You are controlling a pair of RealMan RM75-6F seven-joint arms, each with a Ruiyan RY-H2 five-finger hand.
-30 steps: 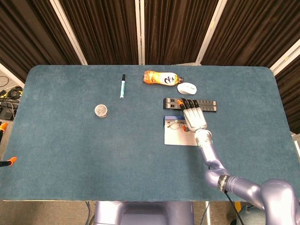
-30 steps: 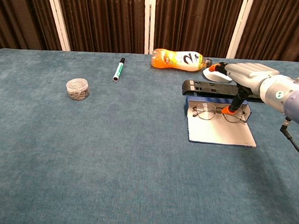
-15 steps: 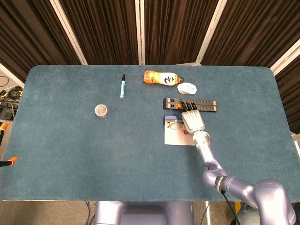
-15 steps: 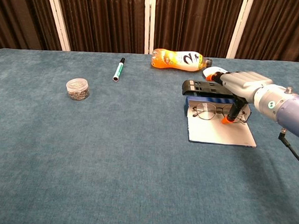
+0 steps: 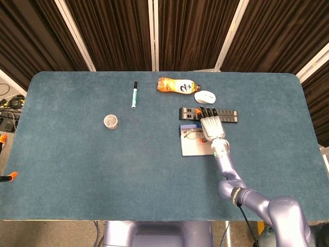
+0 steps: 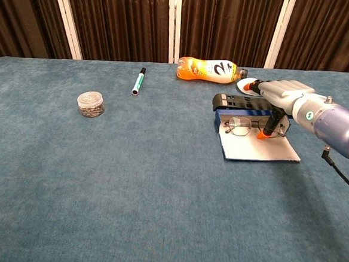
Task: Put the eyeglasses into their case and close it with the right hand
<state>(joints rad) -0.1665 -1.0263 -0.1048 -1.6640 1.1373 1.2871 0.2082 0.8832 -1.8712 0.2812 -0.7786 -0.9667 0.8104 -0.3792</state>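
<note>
Right hand point(image 6: 283, 96) over eyeglasses point(image 6: 248, 128) on open case point(image 6: 257, 146); grip unclear. Seat frame fully inside before folding lid.

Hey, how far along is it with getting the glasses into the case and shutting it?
Done: eyeglasses lie on the open case. In hand: the right hand reaches over them, a fingertip at the frame. Left: seating them properly and closing the flap.

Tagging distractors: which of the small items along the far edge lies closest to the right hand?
The white computer mouse, just beyond the right hand; the orange bottle and the marker lie farther left.
</note>
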